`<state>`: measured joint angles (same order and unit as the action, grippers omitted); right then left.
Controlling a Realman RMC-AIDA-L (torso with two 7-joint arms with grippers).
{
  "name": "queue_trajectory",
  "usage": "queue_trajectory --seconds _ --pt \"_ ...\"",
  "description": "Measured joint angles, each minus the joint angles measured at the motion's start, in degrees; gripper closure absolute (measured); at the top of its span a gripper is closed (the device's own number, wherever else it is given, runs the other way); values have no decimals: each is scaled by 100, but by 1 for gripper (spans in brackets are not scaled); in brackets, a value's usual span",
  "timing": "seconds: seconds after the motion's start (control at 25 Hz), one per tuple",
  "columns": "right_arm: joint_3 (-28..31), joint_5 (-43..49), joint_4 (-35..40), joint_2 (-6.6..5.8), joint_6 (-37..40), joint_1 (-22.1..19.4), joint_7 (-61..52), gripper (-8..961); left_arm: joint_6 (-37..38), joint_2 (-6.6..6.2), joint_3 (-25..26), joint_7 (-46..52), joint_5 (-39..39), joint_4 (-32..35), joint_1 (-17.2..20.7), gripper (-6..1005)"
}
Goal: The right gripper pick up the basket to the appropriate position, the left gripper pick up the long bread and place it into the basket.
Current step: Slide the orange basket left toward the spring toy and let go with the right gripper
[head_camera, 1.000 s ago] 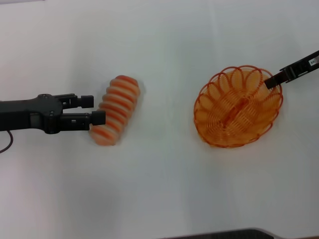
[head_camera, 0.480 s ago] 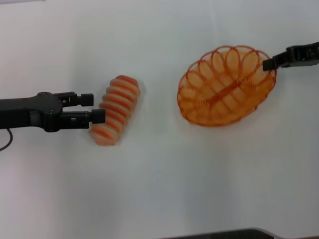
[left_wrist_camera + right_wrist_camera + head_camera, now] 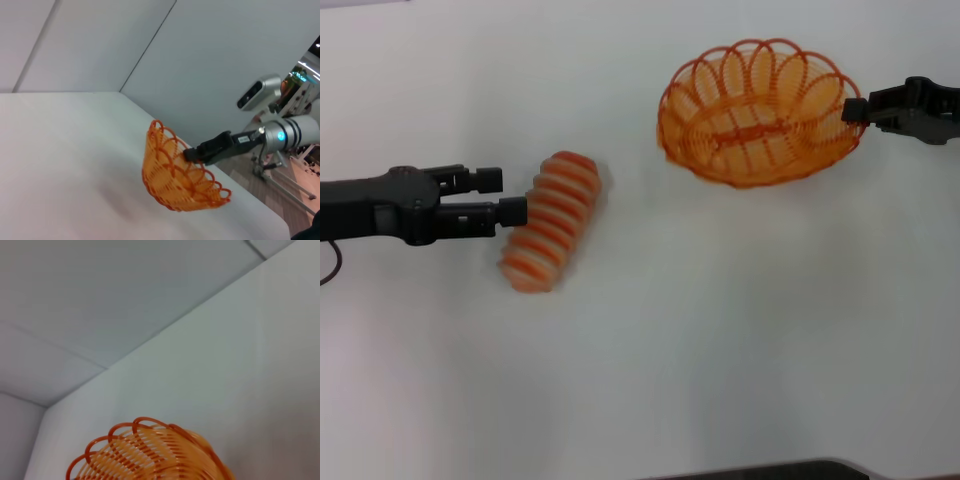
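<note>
The orange wire basket (image 3: pixel 757 112) hangs tilted in the air at the upper right of the head view, held by its right rim in my right gripper (image 3: pixel 856 110), which is shut on it. The basket also shows in the left wrist view (image 3: pixel 175 175), with the right gripper (image 3: pixel 191 154) on its rim, and in the right wrist view (image 3: pixel 150 455). The long bread (image 3: pixel 551 221), cream with orange-red stripes, lies on the white table at left of centre. My left gripper (image 3: pixel 508 195) is open, level with the bread's left side, fingertips just short of it.
The white table (image 3: pixel 700 340) spreads all round. A dark edge (image 3: pixel 770 470) shows at the bottom of the head view. In the left wrist view, grey walls stand behind the table and the table's far edge (image 3: pixel 260 210) runs near the basket.
My right gripper has lifted the basket off the table and carried it up and to the left, tilting it. The left gripper has drawn back slightly and stays beside the bread.
</note>
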<state>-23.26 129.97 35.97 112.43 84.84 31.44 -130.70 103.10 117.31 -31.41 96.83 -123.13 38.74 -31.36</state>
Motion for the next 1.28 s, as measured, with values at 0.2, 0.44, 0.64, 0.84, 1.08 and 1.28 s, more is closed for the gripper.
queue_trajectory --seconds 0.2,0.44,0.64,0.84,1.08,1.28 --pt "74 -171 -303 94 -377 -142 -64 836 -1 -10 48 12 0 -2 -68 139" --pt "90 -186 -765 119 -748 -172 -45 833 -14 -25 62 25 0 -27 -149 139" --pt "185 -244 -852 205 -789 -209 23 831 -64 -33 65 33 0 -33 -155 138" --pt "253 -317 -855 236 -763 -257 50 671 -86 -19 65 36 -3 -38 -153 138" --pt "263 -340 -854 245 -619 -362 195 569 -75 -19 64 38 -3 -42 -151 138" --pt "468 -617 -638 245 -487 -631 1027 507 -39 -20 54 34 -3 -43 -153 139"
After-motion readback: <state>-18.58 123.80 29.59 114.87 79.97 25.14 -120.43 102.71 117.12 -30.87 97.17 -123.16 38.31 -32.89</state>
